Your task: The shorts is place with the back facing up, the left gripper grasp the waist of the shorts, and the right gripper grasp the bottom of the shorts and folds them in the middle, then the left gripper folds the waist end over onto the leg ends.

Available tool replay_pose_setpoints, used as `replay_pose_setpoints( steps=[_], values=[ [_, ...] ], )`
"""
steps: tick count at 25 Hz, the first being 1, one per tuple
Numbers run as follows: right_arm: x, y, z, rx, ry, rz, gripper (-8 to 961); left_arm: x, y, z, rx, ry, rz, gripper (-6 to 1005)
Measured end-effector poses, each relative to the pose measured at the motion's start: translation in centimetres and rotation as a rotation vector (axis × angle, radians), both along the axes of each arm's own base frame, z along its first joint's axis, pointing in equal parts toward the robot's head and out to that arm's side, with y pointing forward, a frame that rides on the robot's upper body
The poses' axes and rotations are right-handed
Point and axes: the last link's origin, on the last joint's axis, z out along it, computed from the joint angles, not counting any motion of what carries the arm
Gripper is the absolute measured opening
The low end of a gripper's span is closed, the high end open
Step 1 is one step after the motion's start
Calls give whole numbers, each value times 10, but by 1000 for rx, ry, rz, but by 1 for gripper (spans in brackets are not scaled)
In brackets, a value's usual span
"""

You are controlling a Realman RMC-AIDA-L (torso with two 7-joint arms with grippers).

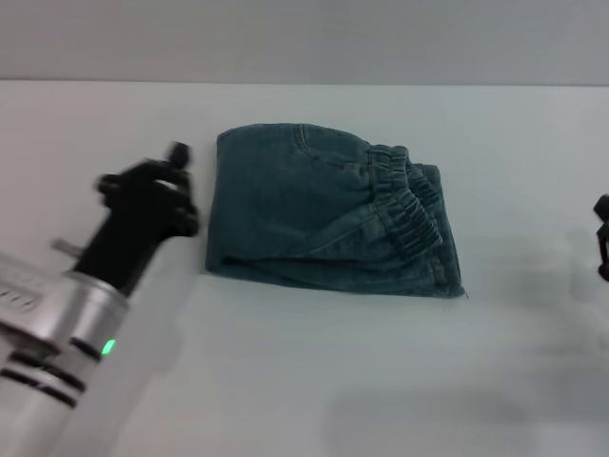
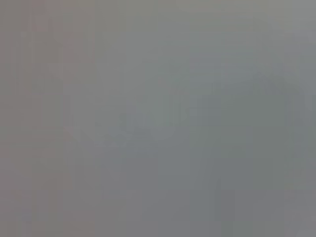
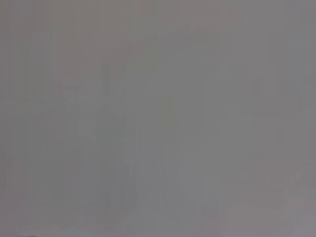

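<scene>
One view only, the head view, shows the shorts (image 1: 328, 214): folded into a compact denim bundle on the white desk (image 1: 285, 381), elastic waist on top toward the right. Left claw (image 1: 152, 186) hovers just beside their left edge, holding nothing; right claw (image 1: 601, 238) sits at the far right edge. The left is not spread; whether the right is I cannot tell. Both wrist views show only blank grey.

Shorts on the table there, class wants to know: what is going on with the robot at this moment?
The denim shorts lie on the white table as a compact folded bundle, with the elastic waistband on top toward the robot's right side. Neither hand touches them. The left hand sits off to the left of the bundle, apart from the cloth. The right hand shows only at the far right edge of the head view, well clear. The folding looks finished, judging by how the shorts lie.
</scene>
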Motion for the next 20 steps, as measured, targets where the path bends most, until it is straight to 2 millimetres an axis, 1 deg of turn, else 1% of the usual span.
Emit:
replay_pose_setpoints(
  steps=[3, 4, 5, 7, 8, 9, 11, 13, 14, 18, 20],
  values=[
    [2, -1, 5, 43, -30, -6, 21, 0, 0, 0, 0, 0, 0, 33],
    [4, -1, 6, 52, -33, -14, 21, -16, -10, 17, 92, -41, 62, 33],
    [5, -2, 6, 58, -32, -22, 59, -23, -16, 22, 113, -47, 88, 34],
    [10, -4, 8, 70, -27, -48, 134, -23, -16, 22, 113, -47, 88, 35],
    [13, -5, 9, 79, -21, -68, 171, -28, -20, 24, 127, -51, 105, 35],
    [16, -7, 10, 86, -17, -84, 209, -28, -20, 24, 127, -51, 105, 67],
    [25, -13, 13, 101, -8, -125, 303, -39, -32, 27, 138, -53, 147, 132],
    [30, -19, 14, 106, -5, -147, 398, -39, -32, 27, 138, -53, 147, 196],
    [32, -23, 15, 111, -4, -158, 445, -45, -38, 26, 136, -60, 169, 228],
    [41, -39, 19, 142, 10, -196, 583, -48, -44, 26, 135, -61, 185, 396],
    [45, -47, 22, 163, 22, -218, 652, -52, -50, 28, 145, -72, 200, 479]
  ],
)
